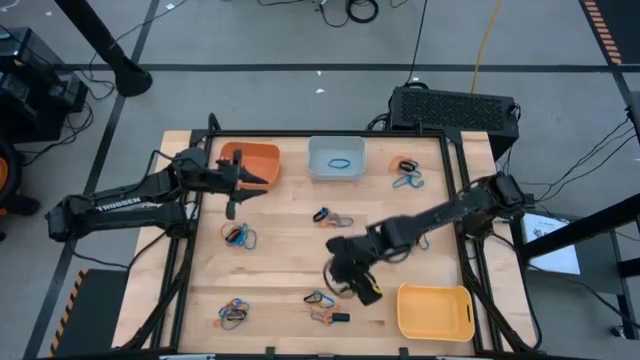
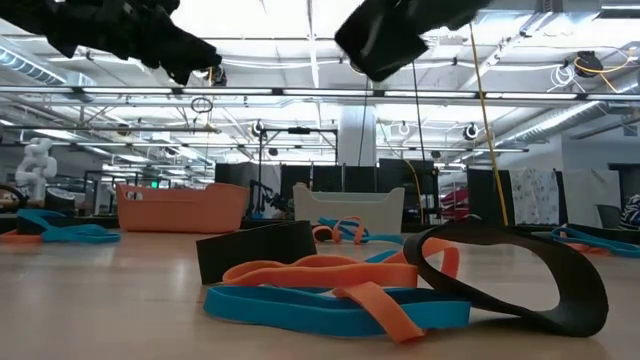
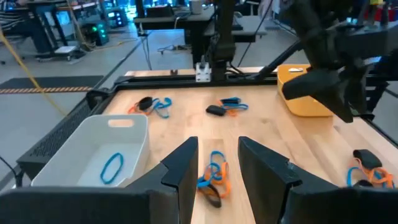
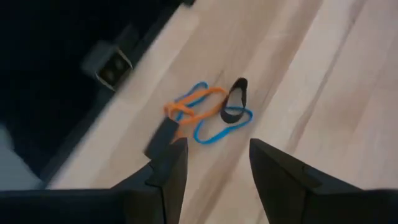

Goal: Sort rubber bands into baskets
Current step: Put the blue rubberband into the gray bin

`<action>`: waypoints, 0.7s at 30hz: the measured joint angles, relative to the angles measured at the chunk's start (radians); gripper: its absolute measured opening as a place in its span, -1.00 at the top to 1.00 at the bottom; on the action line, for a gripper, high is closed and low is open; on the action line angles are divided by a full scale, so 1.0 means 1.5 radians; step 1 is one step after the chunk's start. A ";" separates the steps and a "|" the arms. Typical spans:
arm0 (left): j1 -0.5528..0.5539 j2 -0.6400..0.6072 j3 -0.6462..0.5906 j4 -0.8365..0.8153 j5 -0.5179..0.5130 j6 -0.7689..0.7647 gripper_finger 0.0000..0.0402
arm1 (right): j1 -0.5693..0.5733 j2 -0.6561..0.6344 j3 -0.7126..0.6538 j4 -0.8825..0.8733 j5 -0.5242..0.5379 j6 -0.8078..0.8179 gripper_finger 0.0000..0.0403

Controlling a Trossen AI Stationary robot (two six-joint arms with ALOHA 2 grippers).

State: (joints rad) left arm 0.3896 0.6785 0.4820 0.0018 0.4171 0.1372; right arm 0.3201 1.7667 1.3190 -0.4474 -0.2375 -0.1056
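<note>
Rubber bands in orange, blue and black lie in small heaps on the wooden table. My left gripper hovers open beside the orange basket; between its fingers, farther off, I see one heap. My right gripper hangs open above the table's near middle, tilted down over another heap, touching nothing. The pale blue-grey basket holds one blue band. The yellow basket stands at the near right.
More heaps lie at the far right, the middle, the left and the near left. A dark frame rail borders the table. In the low view one heap lies close to the camera.
</note>
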 joint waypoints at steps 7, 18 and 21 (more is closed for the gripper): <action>-0.021 0.001 0.000 0.013 0.000 0.000 0.39 | 0.035 0.048 0.000 0.032 0.037 -0.104 0.18; -0.030 0.002 0.000 0.012 0.000 0.006 0.39 | 0.039 0.171 -0.001 0.092 0.036 -0.257 0.18; -0.030 0.002 0.000 0.011 0.000 0.016 0.39 | 0.044 0.186 -0.001 0.099 0.035 -0.277 0.18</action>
State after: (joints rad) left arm 0.3443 0.6816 0.4824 0.0188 0.4164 0.1610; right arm 0.3866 2.0453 1.3182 -0.2993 -0.1846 -0.5217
